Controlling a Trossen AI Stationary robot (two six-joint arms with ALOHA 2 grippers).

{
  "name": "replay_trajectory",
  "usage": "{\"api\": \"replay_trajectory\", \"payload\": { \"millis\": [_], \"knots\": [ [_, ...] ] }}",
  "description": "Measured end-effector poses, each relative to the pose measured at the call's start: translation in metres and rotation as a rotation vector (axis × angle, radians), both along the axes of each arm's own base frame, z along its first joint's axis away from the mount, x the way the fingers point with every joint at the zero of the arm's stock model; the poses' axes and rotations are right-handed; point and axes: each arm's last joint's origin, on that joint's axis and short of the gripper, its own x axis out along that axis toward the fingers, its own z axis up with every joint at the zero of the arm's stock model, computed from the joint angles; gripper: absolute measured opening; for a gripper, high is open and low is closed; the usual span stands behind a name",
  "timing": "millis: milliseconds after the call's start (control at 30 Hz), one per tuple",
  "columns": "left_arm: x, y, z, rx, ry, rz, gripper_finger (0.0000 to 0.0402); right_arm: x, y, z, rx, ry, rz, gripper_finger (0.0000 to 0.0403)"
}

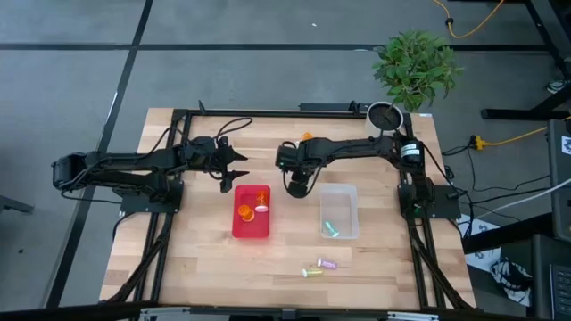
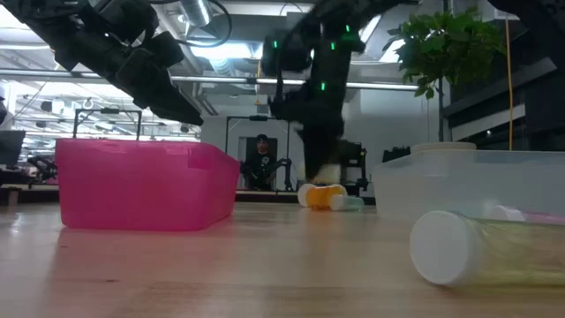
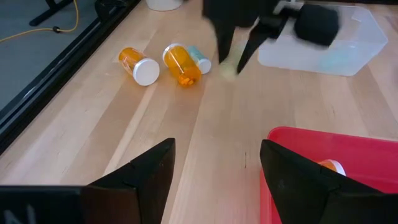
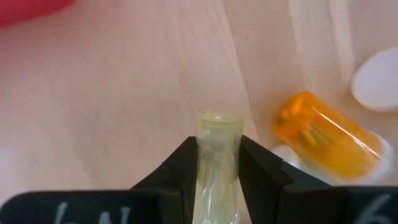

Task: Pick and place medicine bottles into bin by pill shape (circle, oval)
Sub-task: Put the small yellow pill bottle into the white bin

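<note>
The right tool [image 4: 217, 171] is clamped on a pale yellow-green bottle [image 4: 219, 155] at table centre, long axis along the fingers; the clear bin [image 1: 340, 210] lies at four o'clock. The left tool [image 1: 234, 169] waits, fingers apart, above the red bin [image 1: 251, 212].

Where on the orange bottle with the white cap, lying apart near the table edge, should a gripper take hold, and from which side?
Probably around the middle of its orange body, from above, fingers across its width. The orange bottle lies on its side on the table, its rounded sides free, the cap end bare, with a gap to the next bottle.
</note>
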Motion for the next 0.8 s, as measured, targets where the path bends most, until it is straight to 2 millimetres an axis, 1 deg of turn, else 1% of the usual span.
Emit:
{"api": "replay_trajectory", "payload": {
  "millis": [133,267,400,567,633,733,800],
  "knots": [
    [0.000,0.000,0.000,0.000,0.000,0.000,0.0229,0.000,0.015,0.031,-0.005,0.062,0.069,0.0100],
    [0.000,0.000,0.000,0.000,0.000,-0.001,0.0229,-0.004,0.035,0.061,-0.024,0.126,0.158,0.0099],
    [0.000,0.000,0.000,0.000,0.000,0.000,0.0229,-0.012,0.058,0.083,-0.040,0.188,0.217,0.0099],
    [0.000,0.000,0.000,0.000,0.000,-0.001,0.0229,-0.031,0.081,0.092,-0.045,0.281,0.245,0.0099],
    [0.000,0.000,0.000,0.000,0.000,0.000,0.0229,-0.038,0.088,0.094,-0.047,0.278,0.250,0.0099],
    [0.000,0.000,0.000,0.000,0.001,-0.001,0.0229,-0.052,0.097,0.094,-0.050,0.265,0.247,0.0099],
    [0.000,0.000,0.000,0.000,0.000,0.000,0.0229,-0.064,0.102,0.089,-0.051,0.261,0.237,0.0100]
  ]
}}
